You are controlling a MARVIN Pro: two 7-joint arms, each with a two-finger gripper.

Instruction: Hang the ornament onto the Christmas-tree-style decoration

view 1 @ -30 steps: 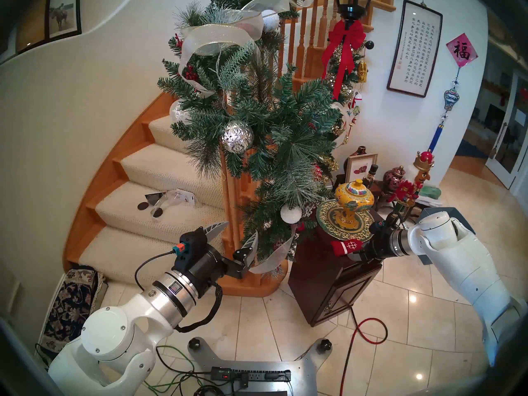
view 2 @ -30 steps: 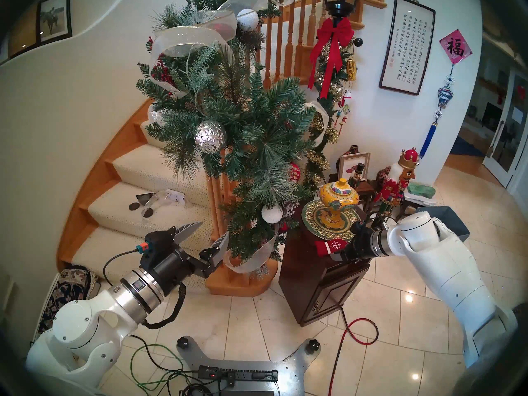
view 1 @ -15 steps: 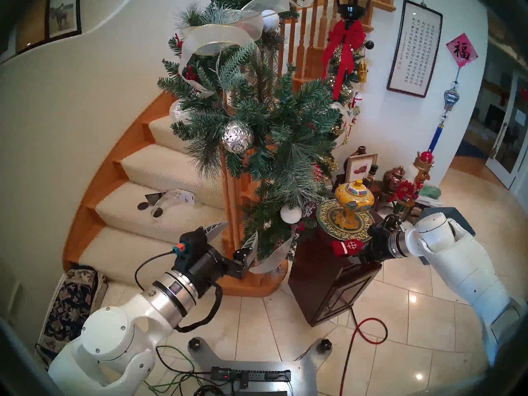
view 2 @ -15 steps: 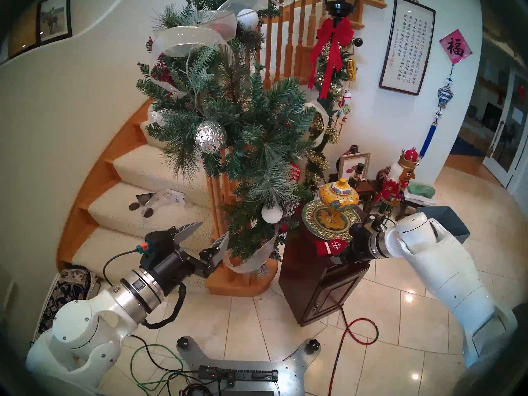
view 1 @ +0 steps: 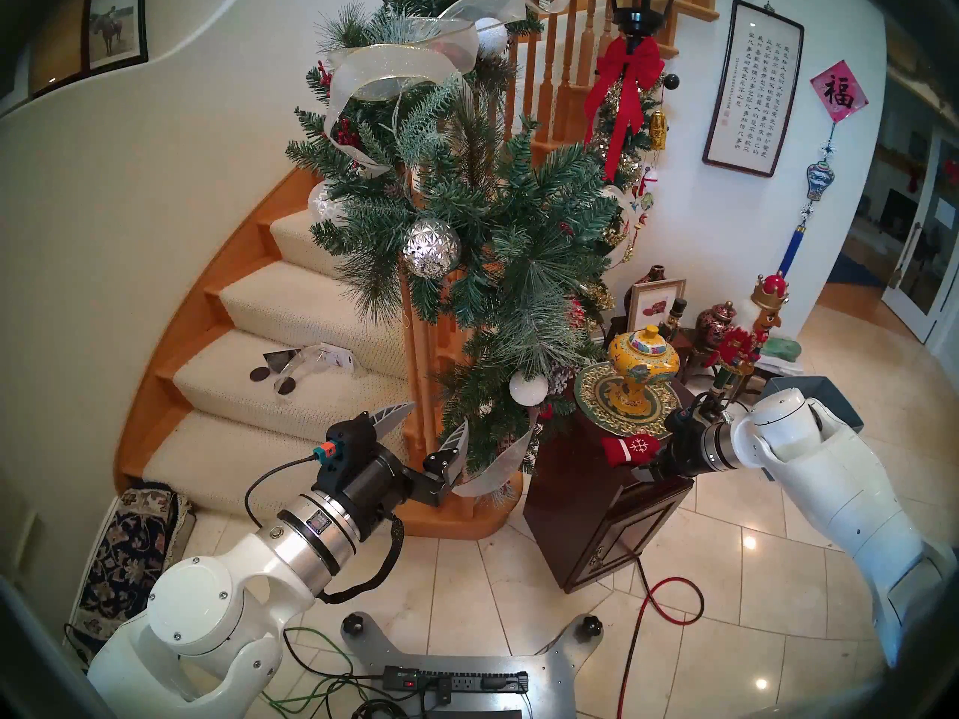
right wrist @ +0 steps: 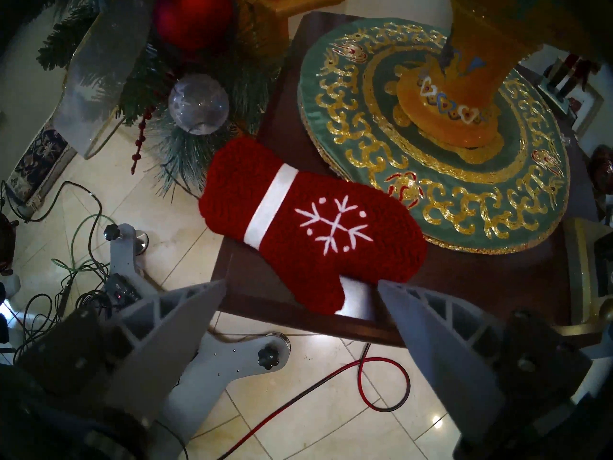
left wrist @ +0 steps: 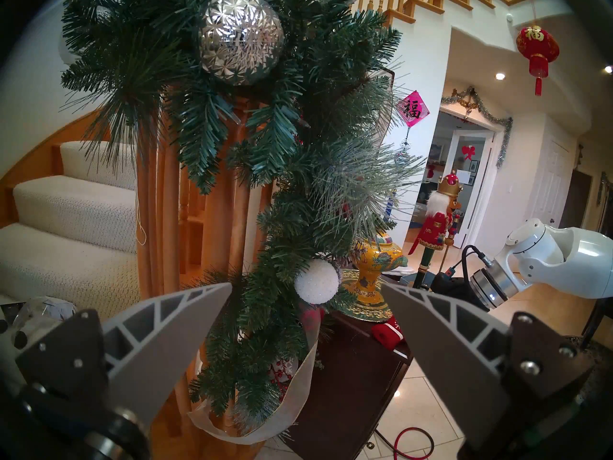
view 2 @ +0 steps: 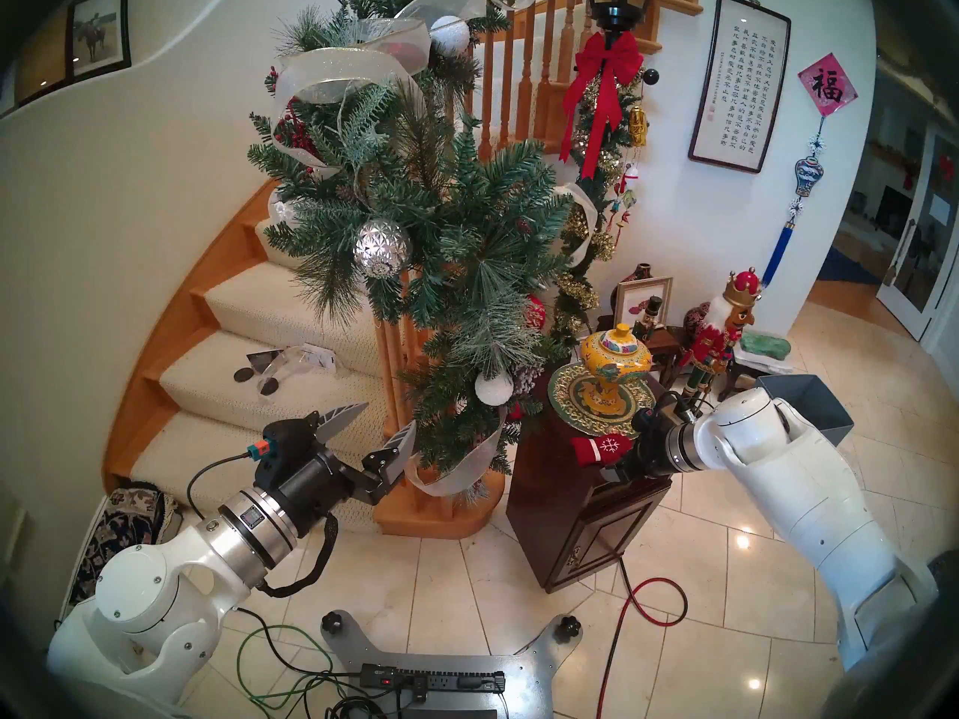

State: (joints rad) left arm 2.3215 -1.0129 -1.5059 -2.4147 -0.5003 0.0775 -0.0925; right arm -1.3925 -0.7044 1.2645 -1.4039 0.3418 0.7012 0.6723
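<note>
Red mitten [right wrist: 308, 230] lying on dark cabinet [right wrist: 464, 283], touching green mat [right wrist: 365, 117]. Right gripper [right wrist: 302, 316] just beside mitten, jaws spread, empty. Left gripper [left wrist: 306, 303] near garland [left wrist: 298, 190], jaws spread.

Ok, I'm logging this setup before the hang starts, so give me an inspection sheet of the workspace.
Surface: dark wooden cabinet; top carries a green-gold mat with a yellow vase.
Job's things: red mitten lies flat on the cabinet top, partly on the mat, not held; garland hangs on the stair post.
Clutter: packaging on a stair; nutcracker.
Grippers: left gripper open, facing the garland; right gripper open by the mitten.
Cables: red cable, green cable, power strip on the floor.
Surroundings: carpeted stairs, tiled floor.
</note>
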